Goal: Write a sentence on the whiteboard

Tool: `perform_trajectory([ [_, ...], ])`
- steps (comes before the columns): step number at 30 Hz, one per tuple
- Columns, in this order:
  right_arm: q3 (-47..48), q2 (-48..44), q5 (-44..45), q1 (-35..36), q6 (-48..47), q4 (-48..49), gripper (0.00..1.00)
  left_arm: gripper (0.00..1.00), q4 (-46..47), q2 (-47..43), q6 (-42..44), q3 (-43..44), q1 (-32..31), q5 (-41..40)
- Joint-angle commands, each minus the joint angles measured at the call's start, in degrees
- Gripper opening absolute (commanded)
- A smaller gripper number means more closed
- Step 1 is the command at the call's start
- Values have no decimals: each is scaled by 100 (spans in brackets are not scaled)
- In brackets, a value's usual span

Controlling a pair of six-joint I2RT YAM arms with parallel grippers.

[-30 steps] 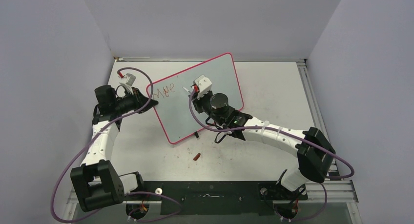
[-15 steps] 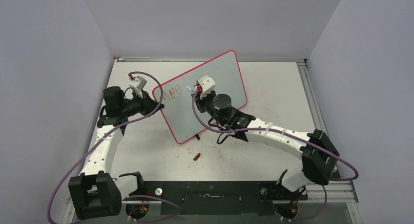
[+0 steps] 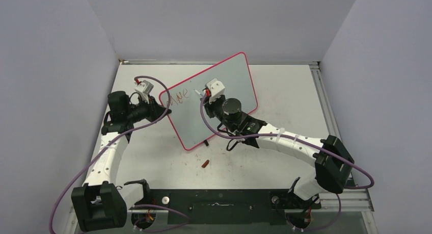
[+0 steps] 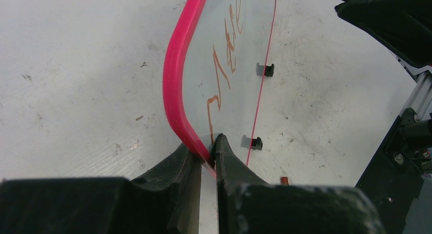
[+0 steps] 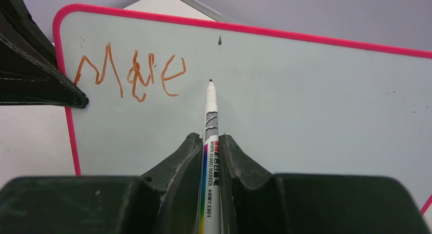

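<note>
Whiteboard (image 3: 239, 81) stands on its near long edge on the table (image 3: 285, 91), left of centre, face turned toward the right arm. Two black feet (image 4: 265, 69) sit on the table along that edge.

Left gripper (image 4: 209, 147): fingers pressed together on the board's pink rim at the left corner, pinching it. Seen from above, this gripper (image 3: 164, 107) meets the board at its left end.

Right gripper (image 5: 210, 142): closed on a marker (image 5: 210, 111), which runs straight out between the fingers, tip pointing at the board face. The tip is just right of the last letter. Cannot tell whether it touches the surface.

Sentence (image 5: 130, 73): red-brown strokes in the upper left of the board, shaky, reading roughly "Move". Nothing legible past that. The same letters (image 4: 224, 66) show edge-on from the left wrist, just past the pinched corner.

Small red piece (image 3: 206, 163) lies on the table near the board's near edge, apart from both arms.
</note>
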Motion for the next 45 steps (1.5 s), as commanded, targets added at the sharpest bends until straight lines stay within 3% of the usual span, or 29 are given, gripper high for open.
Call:
perform_trajectory([
  [1, 150, -16, 120, -18, -80, 193, 5, 0, -356, -25, 707, -163, -48, -603],
  [25, 341, 396, 139, -34, -155, 274, 5, 0, -355, -73, 707, -151, -74, -566],
  [45, -101, 299, 296, -10, 22, 8, 5, 0, -355, -146, 689, -133, -75, -665],
])
